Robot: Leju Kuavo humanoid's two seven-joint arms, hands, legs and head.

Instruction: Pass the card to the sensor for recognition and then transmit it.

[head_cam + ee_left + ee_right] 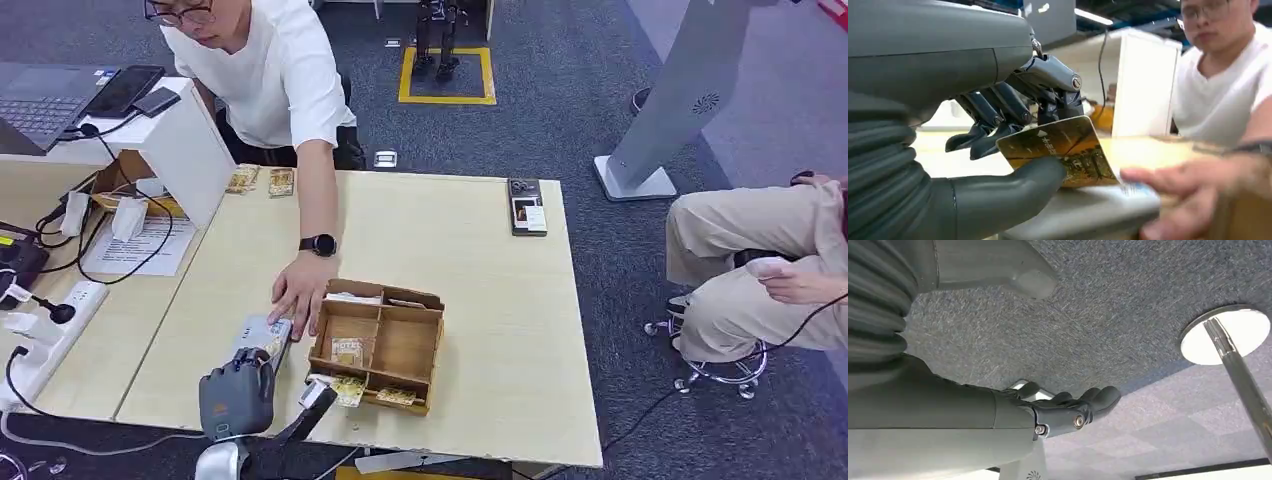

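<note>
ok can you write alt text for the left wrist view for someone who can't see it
The robot's left hand pinches a gold-brown card between its thumb and fingers, just above a pale grey sensor on the wooden table. A person's blurred hand rests on the sensor beside the card; the person in a white t-shirt leans in behind.

**Surfaces and finishes at the bench**

The bench has a pale, matt wood-look top. On it sits an organiser box of brown, unvarnished-looking wood. The left hand is smooth grey plastic with a faint sheen and small metal screws; its wrist cover is ribbed. The card it pinches is glossy, printed gold-brown. The floor is rough grey carpet; a chrome pole base shines mirror-bright.
</note>
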